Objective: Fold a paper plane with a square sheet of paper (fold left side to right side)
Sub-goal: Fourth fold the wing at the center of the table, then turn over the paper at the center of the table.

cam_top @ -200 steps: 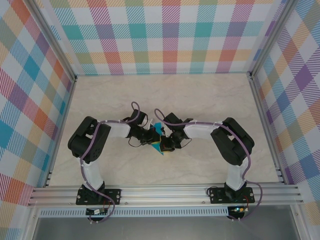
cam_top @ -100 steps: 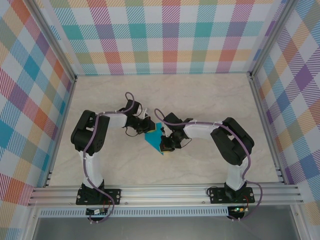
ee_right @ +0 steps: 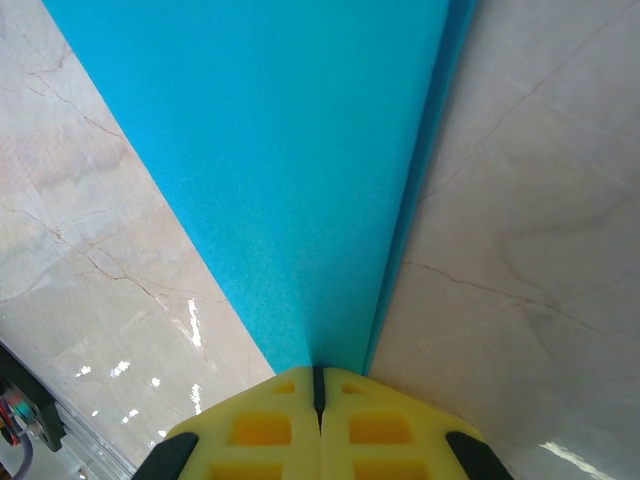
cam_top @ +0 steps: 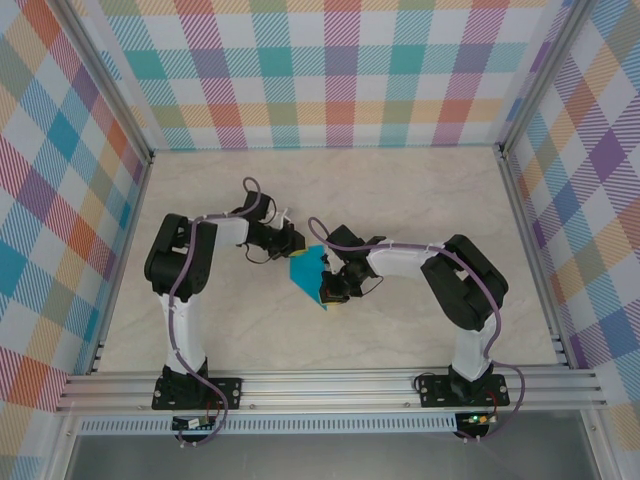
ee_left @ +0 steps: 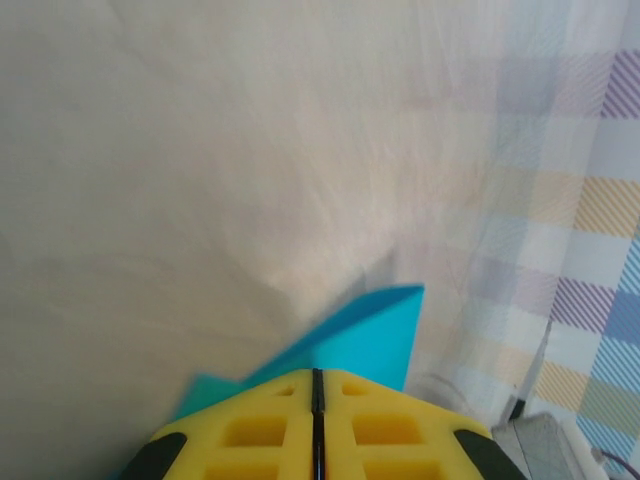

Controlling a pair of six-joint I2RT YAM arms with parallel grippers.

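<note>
Pale marble-look tabletop [cam_top: 420,200] inside a booth, both arms reaching in toward the middle. Nearest the bases, the right gripper [ee_right: 318,375] has its yellow fingers pressed completely together on the narrow pointed end of the teal paper [ee_right: 300,180]. You can see a second layer peeking out along the paper's right edge, so it's already doubled over there. From above, the paper lies flat mid-table between the two grippers.

Just past it, the left gripper [ee_left: 316,375] is closed too, fingers meeting in a thin line, right at the paper's far-left edge. I honestly can't tell if it's pinching anything or just touching.

My take on doing this step well: use the right hand as the anchor and don't let that tip slide. The left one should take only the loose left flap, carry it low across to the right, line up the edges, then press the crease down.

Behind it all, pastel plaid walls [cam_top: 340,80]. No brands, labels or readable writing anywhere.
</note>
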